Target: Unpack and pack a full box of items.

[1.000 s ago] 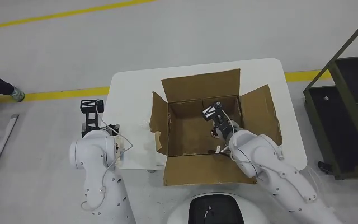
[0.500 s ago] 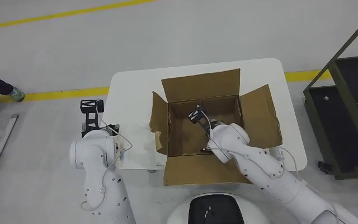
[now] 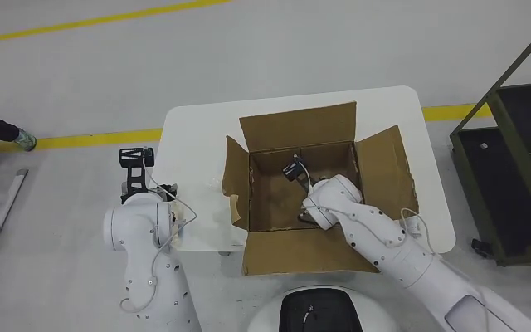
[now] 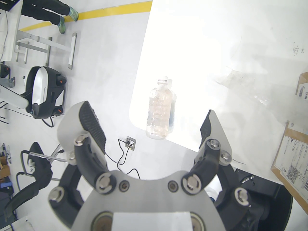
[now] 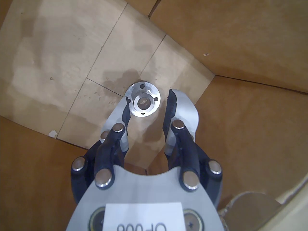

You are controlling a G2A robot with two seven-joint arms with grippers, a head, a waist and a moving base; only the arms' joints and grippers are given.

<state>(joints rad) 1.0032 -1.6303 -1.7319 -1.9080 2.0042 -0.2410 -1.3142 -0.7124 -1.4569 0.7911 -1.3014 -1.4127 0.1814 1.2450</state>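
An open cardboard box point(image 3: 299, 124) stands on the white table point(image 3: 199, 133). My right gripper point(image 3: 290, 172) is down inside it. Its open fingers straddle a small round metal flange point(image 5: 143, 102) that lies flat on the box floor point(image 5: 72, 49); one finger is against the flange's rim, the other a little apart from it. My left gripper point(image 3: 135, 158) hangs open beyond the table's left edge, holding nothing. In front of my left gripper point(image 4: 146, 108) a clear plastic bottle point(image 4: 160, 111) lies on its side at the table's corner.
A crumpled clear plastic sheet point(image 4: 240, 82) lies on the table between the bottle and the box flap point(image 4: 293, 155). A dark metal rack point(image 3: 498, 149) stands on the floor to the right of the table. The box walls close in around my right gripper.
My right arm has swung leftward inside the box, carrying its gripper toward the middle of the box. The left arm has stayed put.
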